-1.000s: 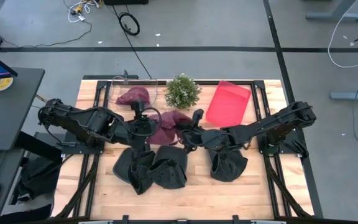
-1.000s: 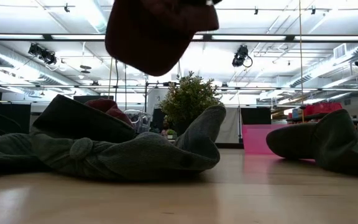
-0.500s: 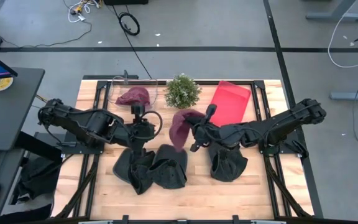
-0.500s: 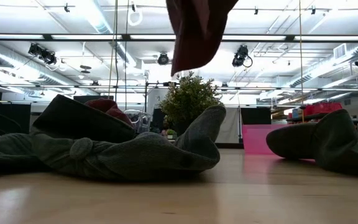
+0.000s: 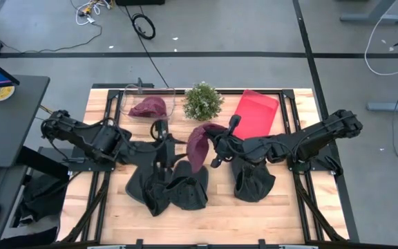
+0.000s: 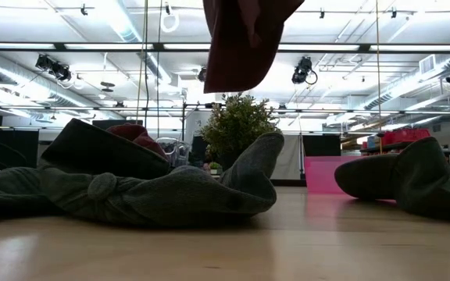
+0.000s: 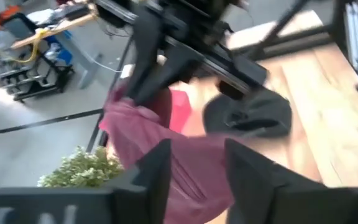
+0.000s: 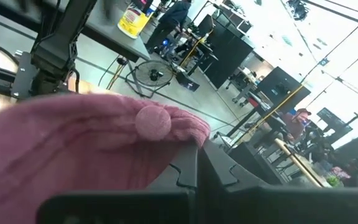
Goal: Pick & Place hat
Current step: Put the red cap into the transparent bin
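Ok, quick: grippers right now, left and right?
Left gripper: open, holding nothing.
Right gripper: shut on the maroon hat, lifted above the table.

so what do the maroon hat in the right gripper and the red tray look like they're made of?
Maroon hat, held by the right gripper: looks like soft knit or fleece, matte; it hangs limp in folds and has a fuzzy cloth-covered button on top. Red tray: probably rigid plastic, smooth; flat, even colour, crisp edges. Neither is certain from looks alone.
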{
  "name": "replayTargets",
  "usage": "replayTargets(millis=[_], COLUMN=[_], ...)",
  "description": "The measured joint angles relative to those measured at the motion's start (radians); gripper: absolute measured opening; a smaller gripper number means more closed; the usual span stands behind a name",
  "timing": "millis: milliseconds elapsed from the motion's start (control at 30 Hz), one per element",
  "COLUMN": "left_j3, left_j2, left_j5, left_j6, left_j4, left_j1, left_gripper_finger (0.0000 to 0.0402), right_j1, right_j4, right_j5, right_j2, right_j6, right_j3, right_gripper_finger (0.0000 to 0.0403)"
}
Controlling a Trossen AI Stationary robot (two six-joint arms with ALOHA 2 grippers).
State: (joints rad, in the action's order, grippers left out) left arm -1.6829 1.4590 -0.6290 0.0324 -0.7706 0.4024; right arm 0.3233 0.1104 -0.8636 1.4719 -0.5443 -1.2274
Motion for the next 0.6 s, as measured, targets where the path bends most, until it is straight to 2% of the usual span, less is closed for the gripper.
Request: replayTargets(millis=[167,333,467,600], left_j3=[0.000,0.002,0.002,0.002], left_j2=[0.000,0.029,0.074,0.121], left_j5=[-0.021,0.057,0.101,0.048], left_j6=[-0.054,-0.080,-0.093,-0.048], left_j4=[0.102,0.138,0.133,0.122], left_j1=[-0.056,-0.127,-0.167,-0.189], left_gripper_finger=[0.0250,0.0322,0.0361,0.0378], right_j1=[-0.012,-0.023,-0.023,-0.023], right_j4=[0.001,0.004,0.014,0.012], right_j5=[-0.023,-0.023,-0.017,-0.016], right_j2=[0.000,0.001,0.001,0.002], right_j6=[0.023,0.047,0.040,0.039], right_j3=[0.000,0.000,-0.001,-0.001], right_gripper_finger=[0.0000,0.0000,0.0000,0.0000])
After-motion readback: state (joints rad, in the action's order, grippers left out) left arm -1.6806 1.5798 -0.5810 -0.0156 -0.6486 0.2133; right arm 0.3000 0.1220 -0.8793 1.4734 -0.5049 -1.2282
